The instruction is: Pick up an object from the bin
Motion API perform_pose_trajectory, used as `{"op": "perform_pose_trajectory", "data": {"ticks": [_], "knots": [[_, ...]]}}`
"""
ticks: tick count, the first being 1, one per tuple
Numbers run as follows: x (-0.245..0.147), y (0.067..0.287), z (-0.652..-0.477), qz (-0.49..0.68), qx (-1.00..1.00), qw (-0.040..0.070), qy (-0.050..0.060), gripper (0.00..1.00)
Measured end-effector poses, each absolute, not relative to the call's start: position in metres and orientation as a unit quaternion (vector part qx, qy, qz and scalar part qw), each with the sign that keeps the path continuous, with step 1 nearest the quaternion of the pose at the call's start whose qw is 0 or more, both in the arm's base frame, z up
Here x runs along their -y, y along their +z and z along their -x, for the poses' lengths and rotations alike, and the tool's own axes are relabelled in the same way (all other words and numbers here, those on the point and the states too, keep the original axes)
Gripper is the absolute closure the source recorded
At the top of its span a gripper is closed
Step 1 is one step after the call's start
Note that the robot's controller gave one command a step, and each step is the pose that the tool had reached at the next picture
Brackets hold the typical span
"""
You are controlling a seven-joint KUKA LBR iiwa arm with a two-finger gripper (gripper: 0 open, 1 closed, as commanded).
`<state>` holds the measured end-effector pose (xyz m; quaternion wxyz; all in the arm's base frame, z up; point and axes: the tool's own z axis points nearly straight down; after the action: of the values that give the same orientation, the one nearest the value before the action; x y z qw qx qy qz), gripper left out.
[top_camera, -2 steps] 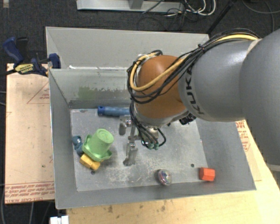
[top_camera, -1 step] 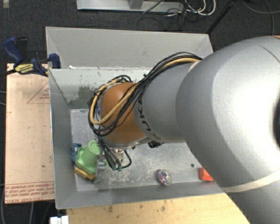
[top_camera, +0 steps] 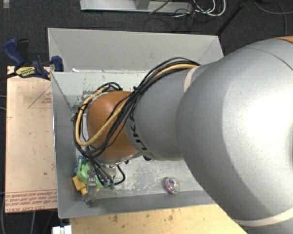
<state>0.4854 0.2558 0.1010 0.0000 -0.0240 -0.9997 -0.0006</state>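
**1. Object nearest the tool.** A green piece (top_camera: 82,170) of irregular shape lies in the bin (top_camera: 136,48). It sits low, by the left wall close to where that wall meets the near wall. A yellow piece (top_camera: 78,183) touches it on its near side. Both are partly covered by the tool, so their full shape cannot be made out. They probably rest here because the walls stop loose things from sliding further.

**2. Tool.** The gripper (top_camera: 92,186) stands just to the right of the green piece, touching it or nearly so. Whether the gripper is open, closed or gripping cannot be told. Contact with either piece cannot be confirmed.

**3. Arm pose.**
- The orange cover (top_camera: 107,126) of the wrist sits directly behind the green piece, towards the bin's far wall.
- Black and yellow cables (top_camera: 80,126) loop over the cover's left side, just behind the green piece.
- The arm (top_camera: 210,121) runs from there up and to the right, well away from the green piece. The wrist is tipped steeply down, which puts the tool low against the bin's side.

**4. Other contents.** A small shiny ball (top_camera: 172,185) lies well to the right of the green piece, on the bare floor by the near wall.

**5. Judgement.** The pose suits a pick at the wall; a grasp is not yet confirmed.
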Motion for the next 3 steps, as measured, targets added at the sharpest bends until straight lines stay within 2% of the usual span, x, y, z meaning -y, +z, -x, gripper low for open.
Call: {"op": "perform_pose_trajectory", "data": {"ticks": [1, 2, 3], "knots": [[-0.236, 0.1, -0.591, 0.094, 0.996, -0.003, -0.001, 0.0], [-0.224, 0.073, -0.548, 0.171, 0.985, -0.004, -0.002, 0.0], [-0.225, 0.073, -0.549, 0.17, 0.985, -0.005, -0.003, 0.0]]}}
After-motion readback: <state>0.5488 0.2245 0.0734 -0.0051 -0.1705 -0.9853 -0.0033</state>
